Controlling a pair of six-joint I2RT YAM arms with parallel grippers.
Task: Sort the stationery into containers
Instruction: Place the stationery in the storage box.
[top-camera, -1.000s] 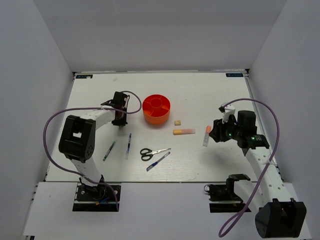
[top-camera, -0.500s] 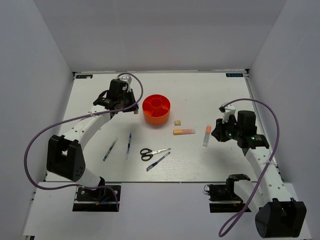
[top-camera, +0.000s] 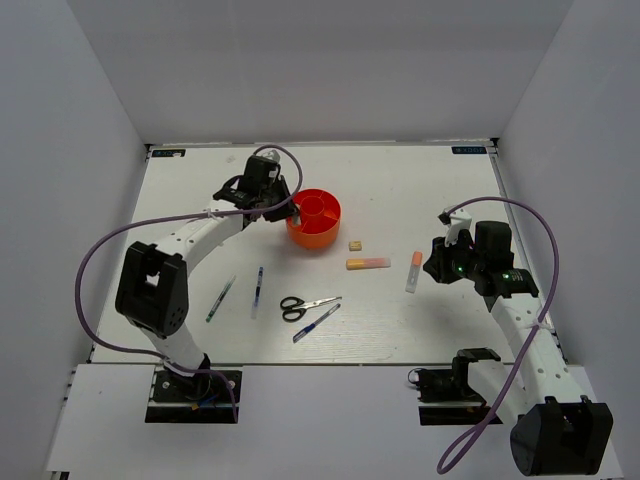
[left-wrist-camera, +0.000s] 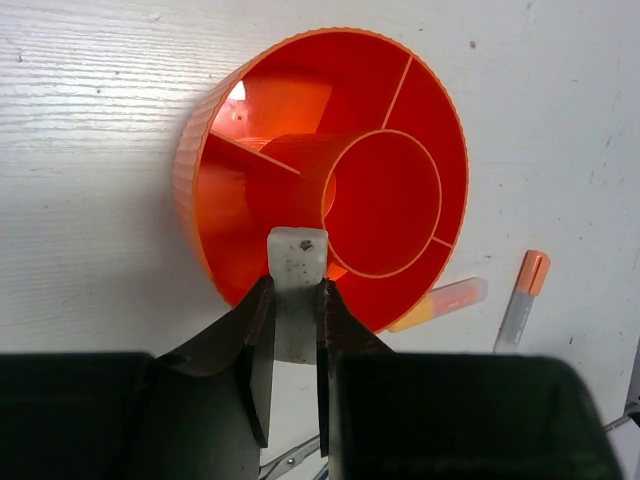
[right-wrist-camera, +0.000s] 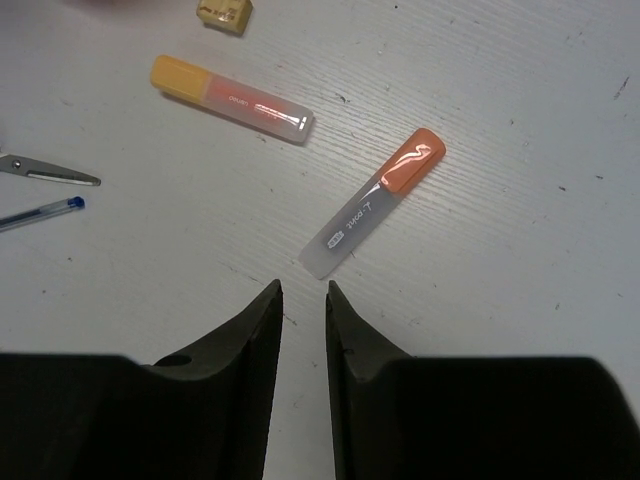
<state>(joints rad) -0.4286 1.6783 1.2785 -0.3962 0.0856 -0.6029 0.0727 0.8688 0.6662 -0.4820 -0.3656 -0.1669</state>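
Note:
The round orange organiser (top-camera: 313, 218) stands at mid table; in the left wrist view its rim (left-wrist-camera: 200, 200) is right under the fingers. My left gripper (top-camera: 290, 212) (left-wrist-camera: 297, 285) is shut on a small white block (left-wrist-camera: 297, 260), held over the organiser's near-left rim. My right gripper (top-camera: 432, 265) (right-wrist-camera: 304, 290) has its jaws nearly together and empty, just short of the white-orange tube (top-camera: 413, 271) (right-wrist-camera: 372, 203). The orange-yellow marker (top-camera: 368, 264) (right-wrist-camera: 232, 99) and tan eraser (top-camera: 355, 245) (right-wrist-camera: 225, 12) lie between tube and organiser.
Black-handled scissors (top-camera: 300, 306) and a blue pen (top-camera: 316, 323) lie near the front centre. Another blue pen (top-camera: 258, 291) and a green pen (top-camera: 219, 299) lie at front left. White walls enclose the table on three sides.
My left arm has swung from the table left of the organiser up and right, and its gripper now sits over the organiser's left rim. The right arm has not moved.

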